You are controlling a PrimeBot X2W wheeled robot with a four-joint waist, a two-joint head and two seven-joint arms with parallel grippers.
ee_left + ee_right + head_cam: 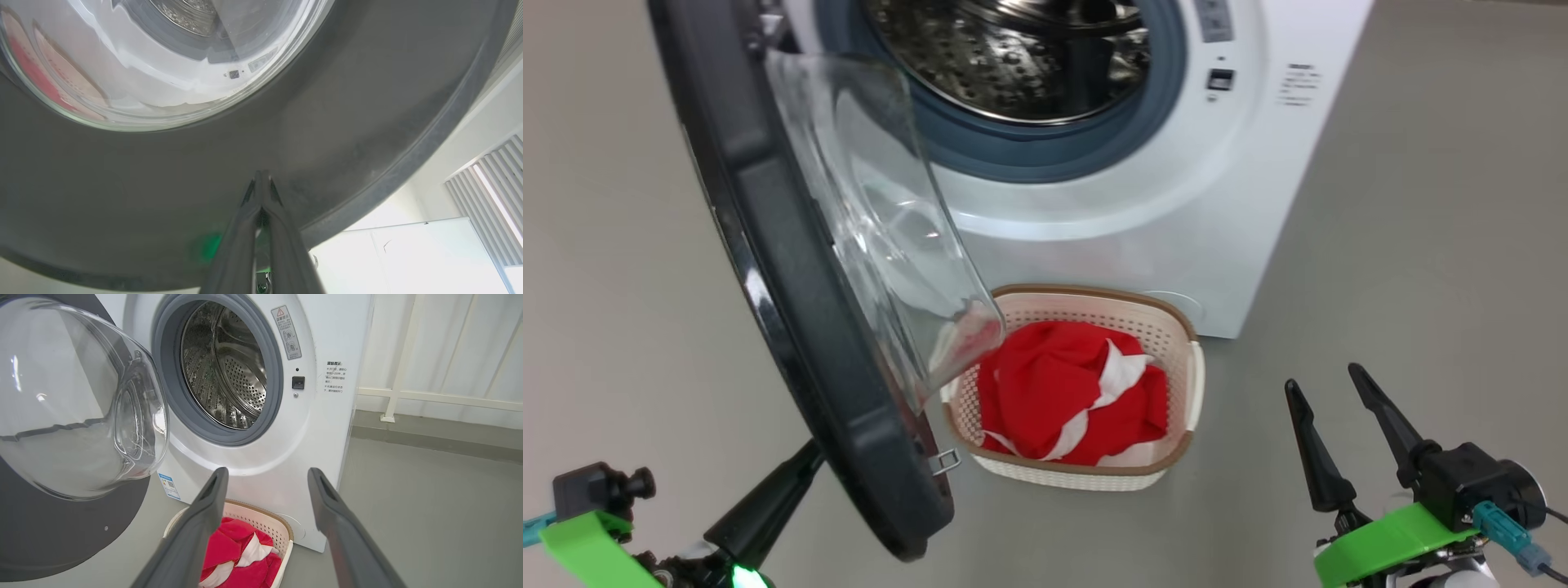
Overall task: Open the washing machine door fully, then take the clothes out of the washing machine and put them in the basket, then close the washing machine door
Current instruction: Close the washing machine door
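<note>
Left pincer [261, 177], pressed together, touched the glossy black-rimmed round door [367, 122]; my right pincer [1323, 376] hung spread. Red clothes [1054, 384] lay in the cream perforated basket [1180, 327]. Risk: tips skidding off that slick rim.

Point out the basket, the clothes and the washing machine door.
the basket [1086, 309], head view, perforated far wall.
the clothes [1045, 384], head view, red fabric at the middle.
the washing machine door [800, 327], head view, wide black rim.

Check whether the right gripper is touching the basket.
Apart. The head view shows the open right gripper to the right of the basket, with a strip of bare grey floor between them.
</note>
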